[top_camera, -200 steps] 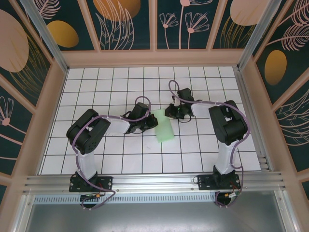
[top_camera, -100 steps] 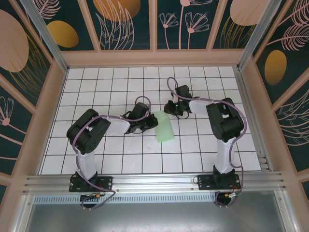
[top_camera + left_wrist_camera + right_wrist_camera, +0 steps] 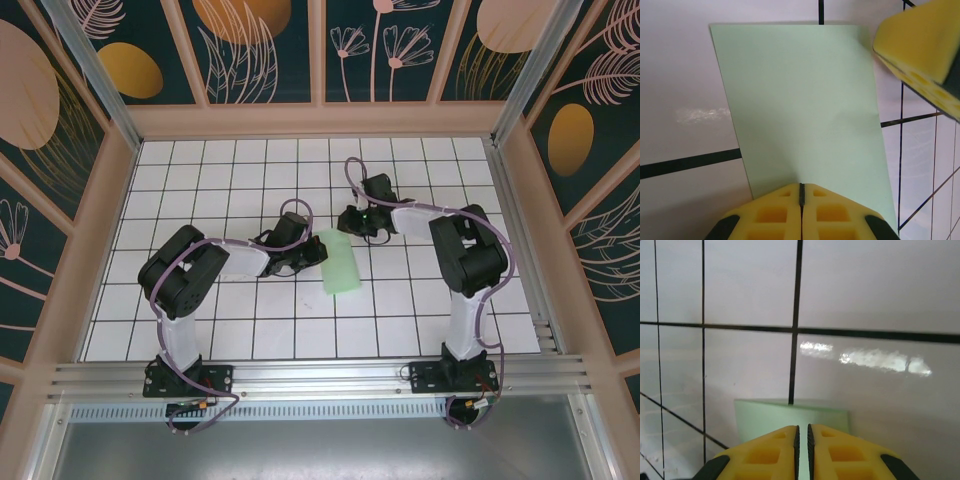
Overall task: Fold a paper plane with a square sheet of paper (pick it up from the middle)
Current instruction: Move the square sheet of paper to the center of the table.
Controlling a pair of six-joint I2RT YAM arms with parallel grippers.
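The square sheet of paper [image 3: 341,266] lies folded into a narrow pale-green strip on the white grid table. It looks flat in the left wrist view [image 3: 800,105]. My left gripper [image 3: 317,255] is shut, its yellow tips [image 3: 801,186] resting over the strip's near long edge. My right gripper [image 3: 349,222] hovers at the strip's far short end. Its jaws stand almost together with a thin slit and nothing between them [image 3: 801,428]. The end of the paper [image 3: 785,415] shows just past those tips. One right finger [image 3: 920,45] also appears in the left wrist view.
Black grid lines cross the white tabletop [image 3: 250,320]. Wooden walls [image 3: 320,120] with patterned panels enclose the far and side edges. Both arm bases sit on the metal rail [image 3: 320,378] at the near edge.
My right gripper has shifted a little left and toward the far side, to the paper's far end. The left gripper and the paper have stayed put.
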